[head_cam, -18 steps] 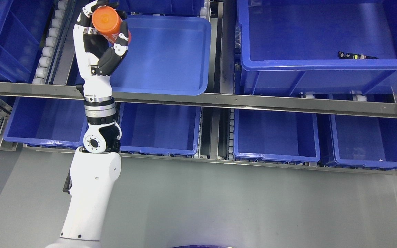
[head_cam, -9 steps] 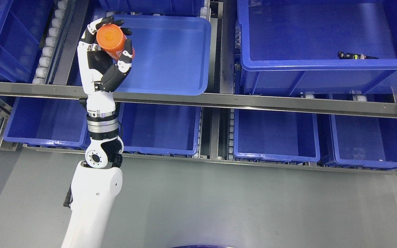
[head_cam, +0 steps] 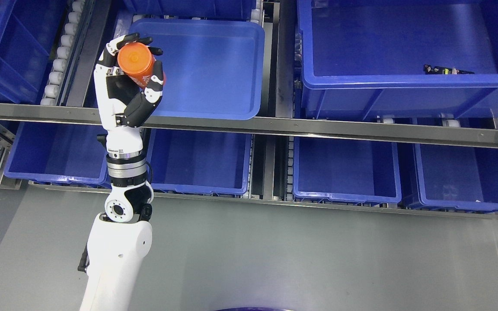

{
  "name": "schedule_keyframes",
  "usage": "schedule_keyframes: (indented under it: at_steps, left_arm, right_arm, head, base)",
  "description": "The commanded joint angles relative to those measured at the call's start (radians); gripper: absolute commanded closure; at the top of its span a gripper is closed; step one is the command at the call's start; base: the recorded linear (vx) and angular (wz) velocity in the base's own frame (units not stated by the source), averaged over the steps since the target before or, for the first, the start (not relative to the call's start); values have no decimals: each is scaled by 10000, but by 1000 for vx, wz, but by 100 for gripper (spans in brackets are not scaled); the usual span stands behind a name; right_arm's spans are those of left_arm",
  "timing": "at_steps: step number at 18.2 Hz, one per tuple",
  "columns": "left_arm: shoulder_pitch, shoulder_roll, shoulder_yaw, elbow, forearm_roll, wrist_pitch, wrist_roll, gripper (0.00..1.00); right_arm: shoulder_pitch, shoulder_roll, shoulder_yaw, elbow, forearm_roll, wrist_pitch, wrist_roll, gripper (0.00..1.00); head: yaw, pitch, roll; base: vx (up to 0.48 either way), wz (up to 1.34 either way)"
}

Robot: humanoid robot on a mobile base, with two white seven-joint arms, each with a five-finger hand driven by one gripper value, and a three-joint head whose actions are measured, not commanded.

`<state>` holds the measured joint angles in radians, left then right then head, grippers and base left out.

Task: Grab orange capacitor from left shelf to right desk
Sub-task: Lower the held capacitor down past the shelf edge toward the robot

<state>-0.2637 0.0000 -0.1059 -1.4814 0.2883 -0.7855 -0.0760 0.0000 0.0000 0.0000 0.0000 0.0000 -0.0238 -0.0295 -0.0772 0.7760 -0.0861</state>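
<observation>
An orange cylinder, the capacitor (head_cam: pixel 136 65), is held in my left hand (head_cam: pixel 133 65), whose fingers curl around it. The hand is raised over the left rim of a shallow blue tray (head_cam: pixel 214 65) on the upper shelf level. The capacitor's round end faces the camera, and white print shows on its side. My left arm rises from the bottom left of the picture. The right arm does not show.
A steel shelf rail (head_cam: pixel 318 127) crosses the picture below the hand. Several deep blue bins (head_cam: pixel 344 172) line the lower level. A large blue bin (head_cam: pixel 404 82) at the upper right holds a small dark part (head_cam: pixel 445 69). Grey floor (head_cam: pixel 296 259) lies in front.
My left hand has drawn back toward me and down with the capacitor, from near the tray's far left corner to over its left rim.
</observation>
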Motion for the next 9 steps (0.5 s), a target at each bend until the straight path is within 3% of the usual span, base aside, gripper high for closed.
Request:
schedule_keyframes:
  at_steps: [1, 9]
  left_arm:
    - [244, 174, 31, -434, 1, 1, -7, 100]
    - [809, 174, 16, -861, 1, 1, -22, 100]
  right_arm:
    - [199, -175, -123, -175, 31, 7, 4, 0]
    - [199, -175, -123, -175, 31, 7, 4, 0]
  head:
    - [0, 0, 0]
    - [0, 0, 0]
  base:
    - [0, 0]
    - [0, 0]
